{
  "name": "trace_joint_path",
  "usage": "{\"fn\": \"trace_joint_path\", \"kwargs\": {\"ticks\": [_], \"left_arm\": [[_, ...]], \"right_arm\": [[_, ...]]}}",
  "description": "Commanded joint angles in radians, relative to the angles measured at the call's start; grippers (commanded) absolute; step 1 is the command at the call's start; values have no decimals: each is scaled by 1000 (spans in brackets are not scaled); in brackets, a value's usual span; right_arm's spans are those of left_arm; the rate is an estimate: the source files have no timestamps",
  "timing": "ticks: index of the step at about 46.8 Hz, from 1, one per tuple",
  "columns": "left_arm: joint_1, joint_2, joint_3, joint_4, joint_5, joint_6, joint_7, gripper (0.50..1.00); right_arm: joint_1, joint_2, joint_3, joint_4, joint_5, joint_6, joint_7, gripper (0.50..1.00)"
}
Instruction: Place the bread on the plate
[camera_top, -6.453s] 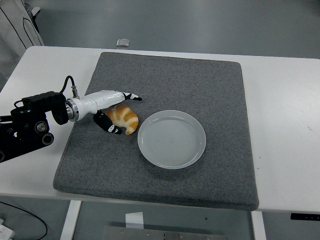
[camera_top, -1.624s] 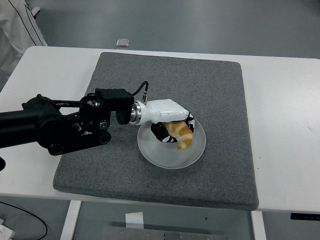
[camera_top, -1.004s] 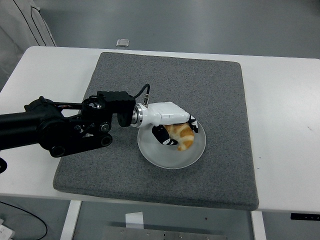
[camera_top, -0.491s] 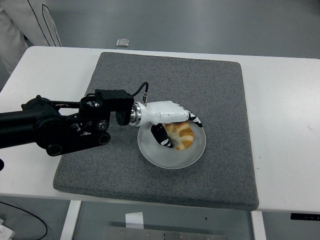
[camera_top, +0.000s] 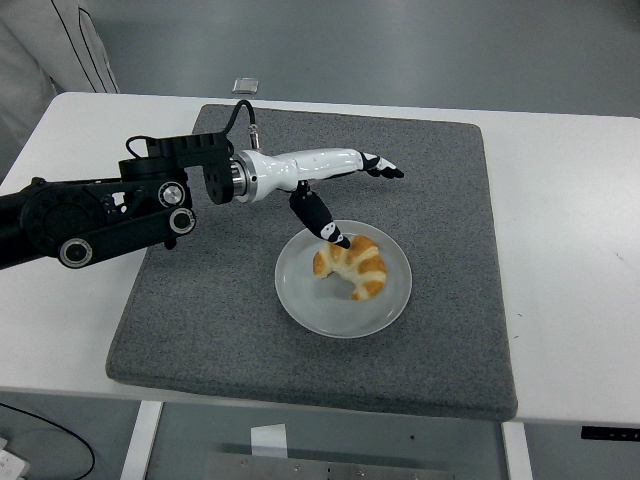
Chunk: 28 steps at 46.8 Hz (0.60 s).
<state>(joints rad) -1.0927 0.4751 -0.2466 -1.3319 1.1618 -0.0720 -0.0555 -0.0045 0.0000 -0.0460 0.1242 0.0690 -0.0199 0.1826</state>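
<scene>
I am looking down on a white surface (camera_top: 560, 200) with a grey felt mat (camera_top: 440, 180) laid across most of its middle; beyond the far edge is a plain grey floor (camera_top: 400, 50), with a small pale square object (camera_top: 246, 85) lying on it near the surface's far edge. At the top left corner a person's white garment (camera_top: 50, 45) shows.

The mat's edges sit inside the surface's on every side but the near one, leaving a broad bare white strip on the right and a narrower one on the left, where my arm crosses. The mat to the right of the plate is open, and so is the stretch in front of the plate toward the near edge.

I count one plate (camera_top: 300, 300), one bread and one arm in view. The plate is pale and round, on the mat a little toward the near side. The bread (camera_top: 352, 266), a golden croissant, lies on the plate, in its far half. My left hand (camera_top: 340, 185) is above the mat just beyond the plate's far rim, fingers stretched out flat toward the right and the thumb pointing down near the bread; it holds nothing.
</scene>
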Motion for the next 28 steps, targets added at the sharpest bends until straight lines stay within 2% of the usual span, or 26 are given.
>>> {"fn": "trace_joint_path", "kwargs": {"ticks": [1, 18, 28], "left_arm": [[1, 28, -28, -4, -77, -2, -1, 1000], [8, 194, -177, 8, -407, -11, -1, 1000], [8, 267, -217, 54, -648, -63, -1, 1000]], "right_arm": [[0, 0, 0, 0, 0, 0, 0, 932], [0, 0, 0, 0, 0, 0, 0, 932], [0, 0, 0, 0, 0, 0, 0, 932]]}}
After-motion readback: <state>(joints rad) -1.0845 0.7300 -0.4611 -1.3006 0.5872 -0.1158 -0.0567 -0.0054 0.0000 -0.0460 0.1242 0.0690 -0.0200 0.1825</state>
